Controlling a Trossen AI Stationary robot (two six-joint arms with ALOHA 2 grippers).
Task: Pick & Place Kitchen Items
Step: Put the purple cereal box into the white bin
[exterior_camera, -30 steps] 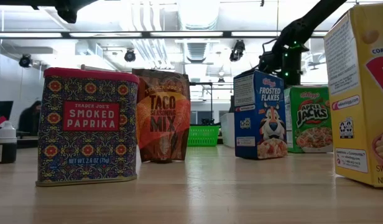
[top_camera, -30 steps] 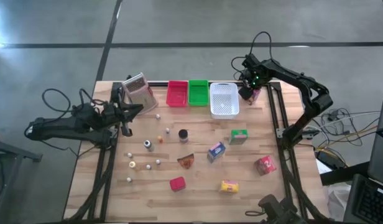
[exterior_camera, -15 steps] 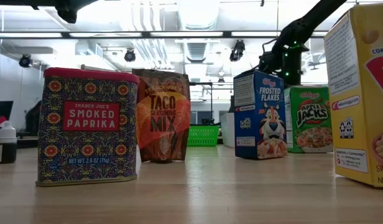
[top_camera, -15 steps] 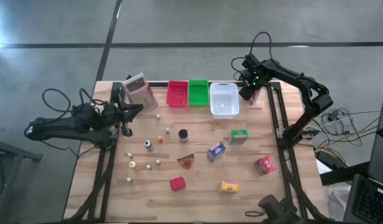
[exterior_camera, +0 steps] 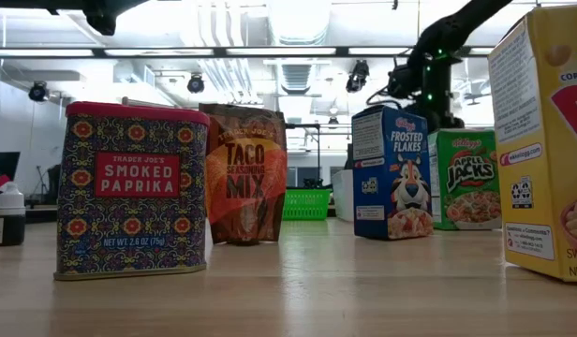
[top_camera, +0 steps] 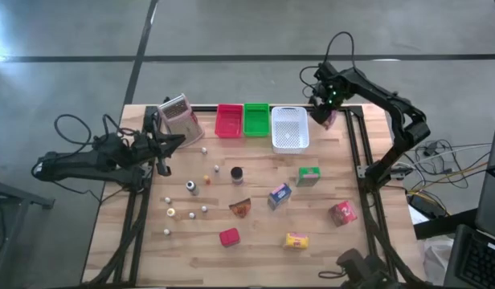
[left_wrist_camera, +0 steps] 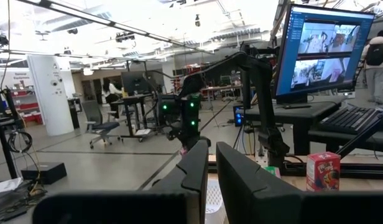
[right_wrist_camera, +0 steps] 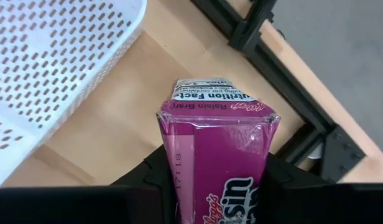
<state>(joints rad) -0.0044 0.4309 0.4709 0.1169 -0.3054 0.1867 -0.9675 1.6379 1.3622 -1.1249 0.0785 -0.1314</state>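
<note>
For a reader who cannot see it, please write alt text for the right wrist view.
The right gripper holds a pink Raisin Bran box between its dark fingers, above the wooden table. A white perforated tray lies beside it.

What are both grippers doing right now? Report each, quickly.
Left gripper: shut, holding nothing, at the table's left edge.
Right gripper: shut on the pink cereal box, beside the white tray.

Three trays (top_camera: 254, 120) are sitting side by side along the table's (top_camera: 255, 257) far edge; the small kitchen items (top_camera: 280, 195) are lying scattered mid-table, and a box (top_camera: 329, 120), seemingly lifted, is hanging beside the far-right corner.
</note>
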